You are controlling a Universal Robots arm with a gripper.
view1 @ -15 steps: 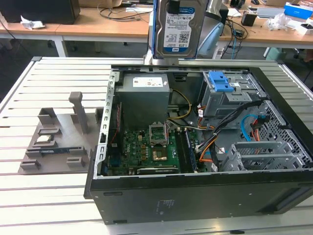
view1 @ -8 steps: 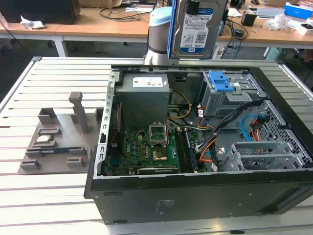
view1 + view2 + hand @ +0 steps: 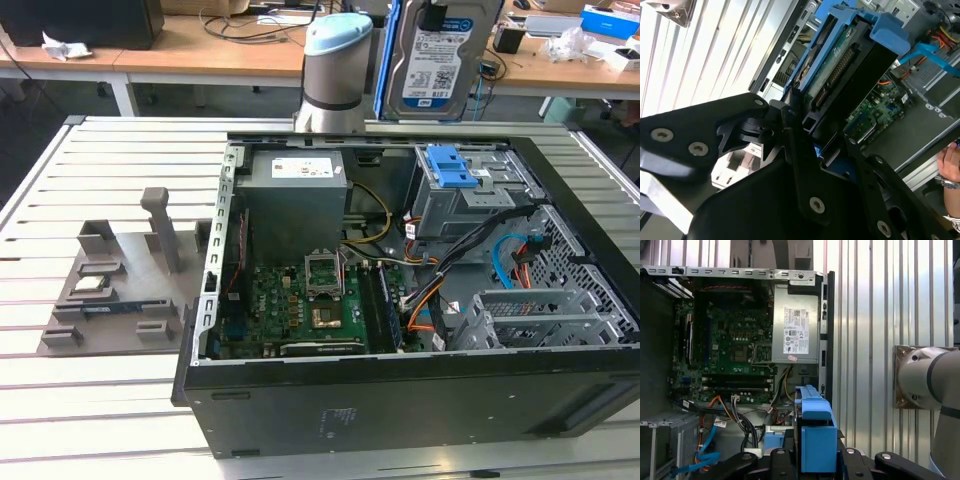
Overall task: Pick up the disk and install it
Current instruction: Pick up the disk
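The disk [image 3: 438, 62] hangs upright in the air over the far side of the open computer case [image 3: 400, 400]. Its blue-and-white label faces the room and its blue carrier frame runs along its edges. In both wrist views I see it edge-on [image 3: 840, 62] [image 3: 816, 432], with the green circuit board on its underside showing in the second wrist view. The gripper [image 3: 812, 131] [image 3: 815, 462] has it, its black fingers [image 3: 790, 120] pressed tight against the disk's two sides. Directly below the disk, inside the case, sits the grey drive bay [image 3: 455, 185] with a blue latch on top. Toward the exterior view's left of the bay is the grey power supply [image 3: 297, 190], and the green motherboard [image 3: 290, 300] lies nearer the case's front wall. The arm's blue-capped joint [image 3: 335, 65] stands just behind the case. The case rests on a slatted metal table [image 3: 100, 400], where a grey fixture [image 3: 130, 270] sits beside it on the exterior view's left. A person's hand [image 3: 950, 162] shows at the edge of the second wrist view.
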